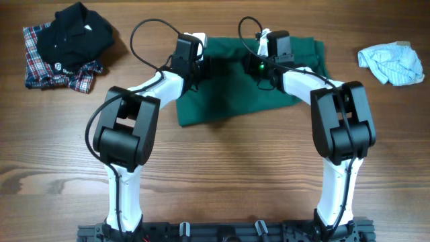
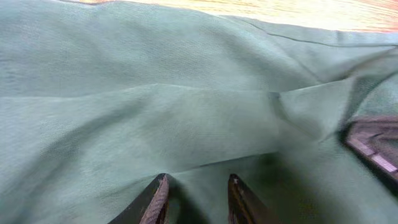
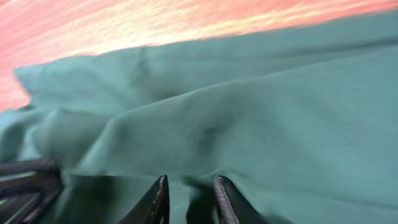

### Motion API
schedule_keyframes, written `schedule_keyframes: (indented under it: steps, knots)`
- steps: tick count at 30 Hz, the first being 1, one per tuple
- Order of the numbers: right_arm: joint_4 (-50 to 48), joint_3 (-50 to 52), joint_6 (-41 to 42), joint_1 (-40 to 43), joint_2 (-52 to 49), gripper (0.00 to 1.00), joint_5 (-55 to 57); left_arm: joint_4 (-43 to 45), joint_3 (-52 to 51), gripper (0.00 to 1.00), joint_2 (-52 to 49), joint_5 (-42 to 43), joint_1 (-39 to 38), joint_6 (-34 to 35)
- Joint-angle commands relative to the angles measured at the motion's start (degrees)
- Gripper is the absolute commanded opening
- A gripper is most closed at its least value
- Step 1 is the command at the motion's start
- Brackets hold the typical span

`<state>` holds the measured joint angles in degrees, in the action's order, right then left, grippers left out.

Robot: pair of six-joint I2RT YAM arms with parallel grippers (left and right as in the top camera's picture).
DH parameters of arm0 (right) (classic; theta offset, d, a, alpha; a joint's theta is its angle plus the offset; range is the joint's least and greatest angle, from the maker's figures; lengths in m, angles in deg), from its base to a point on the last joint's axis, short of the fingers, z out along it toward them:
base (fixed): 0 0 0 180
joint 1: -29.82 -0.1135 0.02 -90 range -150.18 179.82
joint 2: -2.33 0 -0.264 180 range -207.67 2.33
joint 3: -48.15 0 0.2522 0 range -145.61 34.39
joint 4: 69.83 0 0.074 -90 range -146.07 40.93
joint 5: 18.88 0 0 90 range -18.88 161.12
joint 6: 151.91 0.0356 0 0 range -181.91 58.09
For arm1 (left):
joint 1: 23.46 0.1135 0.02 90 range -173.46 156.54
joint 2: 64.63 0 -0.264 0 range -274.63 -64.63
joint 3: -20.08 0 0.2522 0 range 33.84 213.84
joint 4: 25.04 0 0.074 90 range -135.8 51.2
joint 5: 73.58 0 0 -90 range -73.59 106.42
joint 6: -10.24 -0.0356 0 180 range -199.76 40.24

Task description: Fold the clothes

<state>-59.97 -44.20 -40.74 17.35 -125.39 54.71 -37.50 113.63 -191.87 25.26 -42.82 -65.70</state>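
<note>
Green garment [image 1: 228, 97] spread at the middle of the far edge of the tabletop [image 1: 222, 175], rumpled along its far side. Left claw [image 2: 196, 196] and right claw [image 3: 189, 196] side by side over that far side, each drawn close on a raised fold of the green cloth, fingers still parted, not gripping it. Heap of black and plaid clothes [image 1: 64, 47] at the far left corner, crumpled pale blue garment [image 1: 391, 65] near the far right corner.
</note>
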Motion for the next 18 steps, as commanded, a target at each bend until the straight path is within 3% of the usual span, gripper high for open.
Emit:
schedule_keyframes:
  steps: [1, 10, 16, 18]
  knots:
    - [1.0, -0.1, 0.0, 3.0, -3.0, 0.29, 9.7, -0.9, -0.3, 0.36, -3.2, -10.4, 0.9, -0.3]
    - [8.6, -0.1, -0.2, 4.5, -2.6, 0.35, 28.7, -0.8, -0.3, 0.41, -3.1, -12.6, 5.0, -0.3]
    - [10.7, -2.0, -4.7, 4.5, 3.8, 0.56, 29.1, -0.7, -0.3, 0.41, 0.8, -12.8, 5.4, -2.5]
    - [11.8, -3.2, -5.9, 4.5, 6.9, 0.73, 26.8, -1.2, -0.3, 0.4, 2.5, -12.8, 5.2, -2.5]
